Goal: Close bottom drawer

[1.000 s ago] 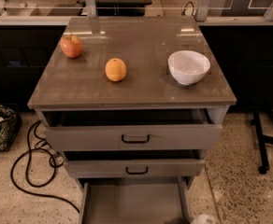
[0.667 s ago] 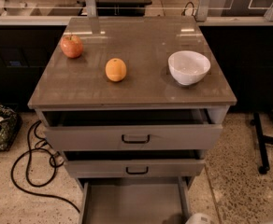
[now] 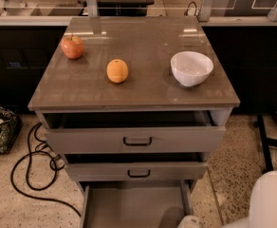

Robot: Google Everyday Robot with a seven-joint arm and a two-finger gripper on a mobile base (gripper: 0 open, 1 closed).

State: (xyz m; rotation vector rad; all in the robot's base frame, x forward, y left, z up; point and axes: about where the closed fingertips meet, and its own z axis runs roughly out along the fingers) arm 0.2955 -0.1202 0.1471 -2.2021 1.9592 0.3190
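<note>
- The bottom drawer (image 3: 133, 205) stood pulled well out of the cabinet, lowest of three. Its plain grey tray ran down to the lower edge of the camera view, and its front was cut off there.
- The gripper (image 3: 189, 221) showed only as a small white rounded piece at the lower edge, just beside the right front corner of the bottom drawer. It was closed, but whether it touched the drawer could not be told.
- A large white rounded part of the robot arm (image 3: 271, 198) filled the lower right corner, to the right of the gripper.
- The middle drawer (image 3: 176, 171) sat directly above, out a little way, with a dark gap showing over its grey front and a black loop handle (image 3: 139, 174) at its centre.
- The top drawer (image 3: 81, 139) was out somewhat farther than the middle one, and it carried a like handle (image 3: 137, 141).
- The cabinet top (image 3: 143, 94) was a glossy brown-grey slab.
- On it a red apple (image 3: 72, 47) lay near the back left, an orange (image 3: 117, 71) sat left of centre, and a white bowl (image 3: 191, 68) stood upright at the right, all well apart.
- A black cable (image 3: 29, 175) looped over the speckled floor (image 3: 233, 160) left of the cabinet.
</note>
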